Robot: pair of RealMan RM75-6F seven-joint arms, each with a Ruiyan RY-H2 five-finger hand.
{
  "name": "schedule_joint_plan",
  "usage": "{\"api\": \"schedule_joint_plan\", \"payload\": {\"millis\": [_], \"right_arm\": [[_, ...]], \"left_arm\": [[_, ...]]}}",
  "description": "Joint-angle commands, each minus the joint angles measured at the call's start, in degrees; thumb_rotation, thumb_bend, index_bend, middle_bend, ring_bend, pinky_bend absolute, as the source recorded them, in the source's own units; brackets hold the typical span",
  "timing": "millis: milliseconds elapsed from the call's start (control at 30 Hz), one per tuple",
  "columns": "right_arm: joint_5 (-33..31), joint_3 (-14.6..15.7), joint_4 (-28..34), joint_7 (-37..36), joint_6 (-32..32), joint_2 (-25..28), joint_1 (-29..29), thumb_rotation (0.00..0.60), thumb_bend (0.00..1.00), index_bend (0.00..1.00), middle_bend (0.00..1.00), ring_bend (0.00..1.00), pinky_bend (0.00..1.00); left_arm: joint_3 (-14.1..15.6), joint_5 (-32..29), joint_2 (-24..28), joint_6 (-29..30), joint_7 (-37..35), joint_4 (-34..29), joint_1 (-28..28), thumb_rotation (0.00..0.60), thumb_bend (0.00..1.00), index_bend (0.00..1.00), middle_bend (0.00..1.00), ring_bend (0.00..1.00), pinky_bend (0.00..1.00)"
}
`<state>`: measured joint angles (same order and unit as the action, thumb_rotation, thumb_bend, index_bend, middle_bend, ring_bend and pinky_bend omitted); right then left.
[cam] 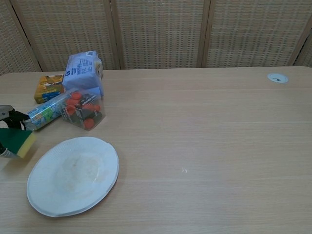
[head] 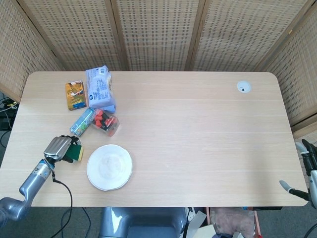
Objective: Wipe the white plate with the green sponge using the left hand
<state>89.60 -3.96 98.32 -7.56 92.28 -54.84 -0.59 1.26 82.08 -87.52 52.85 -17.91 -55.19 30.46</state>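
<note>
Head view
Left hand: the left hand (head: 58, 147) sat at the near left of the table (head: 198, 129), silver-backed, its fingers curled over the green sponge (head: 75, 152) and gripping it.
Sponge: a blocky pad, dark green on top with a yellow layer along one edge; it lay just left of the white plate (head: 109, 167), not over it.
Plate: round, shallow, matte white, with a faint tan smear in its middle.
Right hand: the right hand (head: 307, 171) showed only at the far right edge, off the table; dark fingers pointed sideways towards the table, and whether it was spread or closed could not be told.
Other things: a blue soft pack (head: 100, 88) lay at the far left, a small orange box (head: 75, 94) to its left, and nearer, a clear tube (head: 82, 122) beside a clear box of red pieces (head: 105, 123).
Surface: pale wood-grain top with rounded corners and a round grommet (head: 243, 87) at the far right; woven cane screens (head: 158, 32) stood behind.

Chest view
Left hand: the hand (cam: 7, 115) was cut off by the left edge; dark fingertips wrapped the top of the sponge (cam: 17, 142).
Sponge: green face towards the camera, yellow foam on its right side, held just left of the plate (cam: 73, 175) and apart from its rim.
Plate: thin, slightly wavy rim, matte centre with a light brown stain.
</note>
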Motion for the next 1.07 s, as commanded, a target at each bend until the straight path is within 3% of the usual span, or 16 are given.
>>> {"api": "schedule_joint_plan", "payload": {"millis": [33, 100, 167, 400, 433, 467, 667, 933, 1067], "right_arm": [[0.0, 0.0, 0.0, -0.1, 0.0, 0.0, 0.0, 0.6, 0.0, 0.0, 0.0, 0.0, 0.0], [0.0, 0.0, -0.1, -0.2, 0.0, 0.1, 0.0, 0.6, 0.0, 0.0, 0.0, 0.0, 0.0], [0.1, 0.0, -0.1, -0.3, 0.2, 0.1, -0.1, 0.6, 0.0, 0.0, 0.0, 0.0, 0.0], [-0.1, -0.1, -0.2, -1.5, 0.4, 0.5, -0.2, 0.6, 0.0, 0.0, 0.0, 0.0, 0.0], [-0.2, -0.2, -0.1, -2.0, 0.7, 0.7, -0.4, 0.6, 0.0, 0.0, 0.0, 0.0, 0.0], [-0.1, -0.2, -0.1, -2.2, 0.8, 0.7, -0.4, 0.6, 0.0, 0.0, 0.0, 0.0, 0.0], [0.3, -0.1, -0.3, -2.5, 1.2, 0.8, -0.6, 0.6, 0.0, 0.0, 0.0, 0.0, 0.0], [1.0, -0.4, -1.4, -2.3, 2.3, 0.0, -0.7, 0.6, 0.0, 0.0, 0.0, 0.0, 0.0], [0.9, -0.4, -1.7, -2.3, 2.4, -0.2, -0.7, 0.6, 0.0, 0.0, 0.0, 0.0, 0.0]], "left_arm": [[-0.3, -0.3, -0.7, -0.6, 0.8, 0.7, 0.2, 0.6, 0.0, 0.28, 0.2, 0.24, 0.18], [-0.3, -0.9, -0.8, -1.9, 1.3, 0.6, 0.4, 0.6, 0.0, 0.08, 0.04, 0.07, 0.08], [-0.4, -1.6, -0.3, -3.4, 1.5, -0.4, 0.6, 0.6, 0.0, 0.0, 0.0, 0.0, 0.03], [-3.3, -3.7, 6.1, 2.0, 4.0, -11.4, -1.5, 0.6, 0.0, 0.0, 0.0, 0.0, 0.0], [-5.2, -2.5, 9.8, 10.8, 3.2, -17.2, -4.2, 0.6, 0.0, 0.0, 0.0, 0.0, 0.0], [-5.2, -2.1, 11.7, 13.6, 4.0, -20.1, -5.6, 0.6, 0.0, 0.0, 0.0, 0.0, 0.0], [-6.0, -4.5, 17.8, 24.0, 12.0, -32.8, -12.0, 0.6, 0.0, 0.0, 0.0, 0.0, 0.0], [-3.5, -5.0, 19.8, 36.6, 29.2, -43.4, -20.5, 0.6, 0.0, 0.0, 0.0, 0.0, 0.0], [-2.8, -2.8, 19.9, 39.4, 31.8, -45.9, -22.2, 0.6, 0.0, 0.0, 0.0, 0.0, 0.0]]}}
